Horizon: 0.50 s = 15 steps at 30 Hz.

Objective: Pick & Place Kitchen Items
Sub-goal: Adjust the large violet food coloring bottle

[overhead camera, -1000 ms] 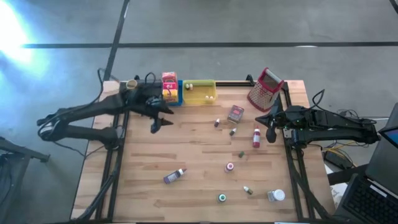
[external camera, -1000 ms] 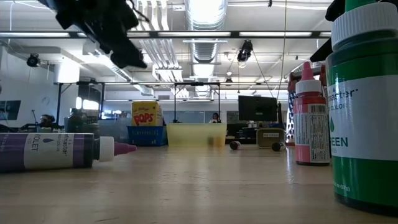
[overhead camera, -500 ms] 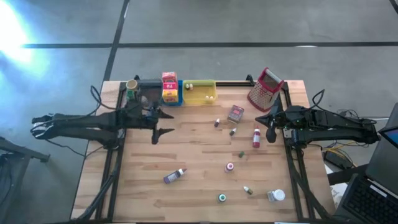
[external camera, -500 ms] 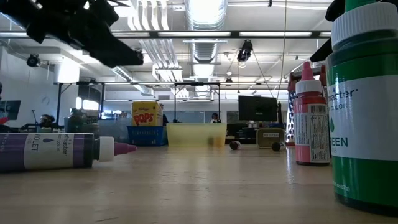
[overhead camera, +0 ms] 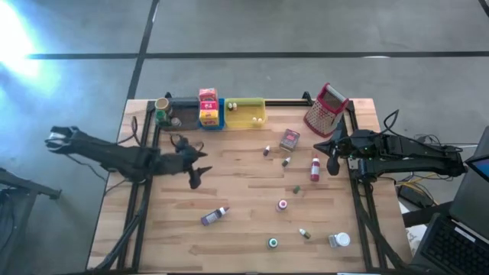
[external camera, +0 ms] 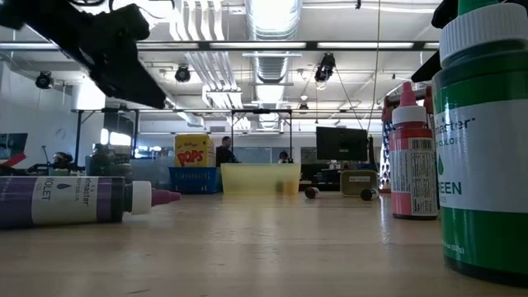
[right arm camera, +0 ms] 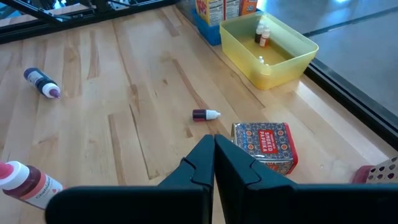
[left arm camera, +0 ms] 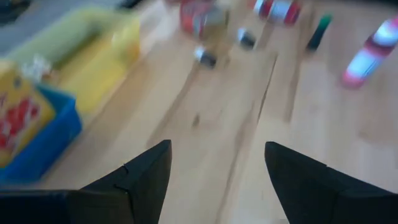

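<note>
My left gripper [overhead camera: 196, 169] hangs over the left part of the table [overhead camera: 244, 229], fingers [left arm camera: 140, 180] spread wide with nothing between them. Bare wood shows under it in the wrist view.

My right gripper [overhead camera: 333, 156] sits at the right edge, fingers [right arm camera: 205, 165] pressed together, empty. It is parked just beside the tin [right arm camera: 266, 146], which lies on its side.

Items, from the high view:
- Yellow tray [overhead camera: 245, 114] at the far edge, with small bottles [right arm camera: 262, 31] inside. Blue tray [overhead camera: 215, 114] touches its left side and holds a red-and-yellow box [overhead camera: 208, 106].
- Grey tray [overhead camera: 180, 111] left of the blue one, near the far left corner. Something small lies in it; I can't tell what.
- Grater [overhead camera: 326, 108] near the far right corner, tilted.
- Tin mid-table toward the far edge, a tiny dark bottle [overhead camera: 267, 150] just left of it, another tiny one [overhead camera: 286, 162] just in front of it.
- Red bottle [overhead camera: 315, 169] standing near the right gripper.
- Small green thing [overhead camera: 296, 189] and a pink-capped jar [overhead camera: 283, 205] near the centre.
- Purple bottle [overhead camera: 215, 216] lying on its side toward the near edge, left of centre.
- Green-capped jar [overhead camera: 273, 243], a tiny bottle [overhead camera: 304, 233] and a white-capped jar [overhead camera: 339, 241] along the near edge toward the right corner.
</note>
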Available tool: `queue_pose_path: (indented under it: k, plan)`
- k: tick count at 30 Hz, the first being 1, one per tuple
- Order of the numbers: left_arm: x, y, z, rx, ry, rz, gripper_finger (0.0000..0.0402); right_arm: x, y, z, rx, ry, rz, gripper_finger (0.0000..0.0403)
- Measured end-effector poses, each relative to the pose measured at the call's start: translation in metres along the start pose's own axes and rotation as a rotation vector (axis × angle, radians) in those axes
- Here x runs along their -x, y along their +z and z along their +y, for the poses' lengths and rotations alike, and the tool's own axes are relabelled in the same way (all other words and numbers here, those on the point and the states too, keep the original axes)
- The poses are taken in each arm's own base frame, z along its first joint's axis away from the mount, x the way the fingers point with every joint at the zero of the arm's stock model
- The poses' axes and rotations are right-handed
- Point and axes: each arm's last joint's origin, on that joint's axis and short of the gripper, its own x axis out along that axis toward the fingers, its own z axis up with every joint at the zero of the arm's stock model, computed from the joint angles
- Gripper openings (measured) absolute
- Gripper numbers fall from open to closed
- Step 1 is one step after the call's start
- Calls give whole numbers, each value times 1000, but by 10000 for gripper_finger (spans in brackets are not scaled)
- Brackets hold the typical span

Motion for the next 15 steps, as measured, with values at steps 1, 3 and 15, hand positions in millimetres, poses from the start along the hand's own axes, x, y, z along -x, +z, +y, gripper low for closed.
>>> queue_pose_path:
  k: [1, 3, 15]
  plan:
    - [2, 0, -5, 2, 18, 38, 264, 0, 0, 0, 0, 0, 0, 8]
    - [7, 1, -15, 19, 52, 112, 263, 0, 0, 0, 0, 0, 0, 8]
    - [10, 28, -60, 44, -5, 351, 281, 0, 0, 0, 0, 0, 0, 8]
